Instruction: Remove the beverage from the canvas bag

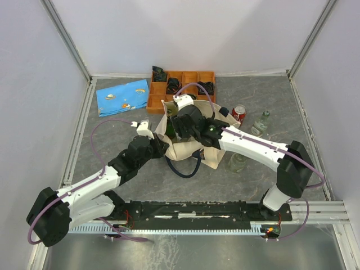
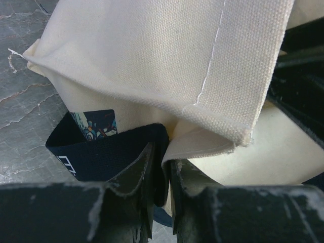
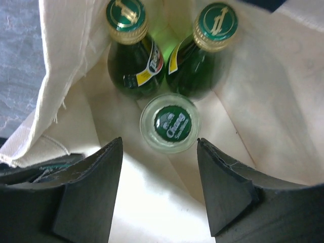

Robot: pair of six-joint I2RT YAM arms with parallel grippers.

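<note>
The cream canvas bag [image 1: 188,147] stands in the middle of the table with its mouth up. My left gripper [image 2: 161,174] is shut on the bag's rim and a navy strap handle [image 2: 109,152] at the bag's left side. My right gripper [image 3: 159,149] is open above the bag's mouth, looking down inside. Inside the bag stand two green glass bottles [image 3: 132,61] [image 3: 202,55] with gold-green caps and one clear bottle with a green cap [image 3: 171,124]. The clear bottle sits just ahead of my open fingertips, between them.
An orange compartment tray [image 1: 183,84] and a blue patterned pouch [image 1: 122,97] lie at the back. A red can [image 1: 238,114] and two clear glass bottles [image 1: 260,124] [image 1: 236,163] stand right of the bag. White walls enclose the table.
</note>
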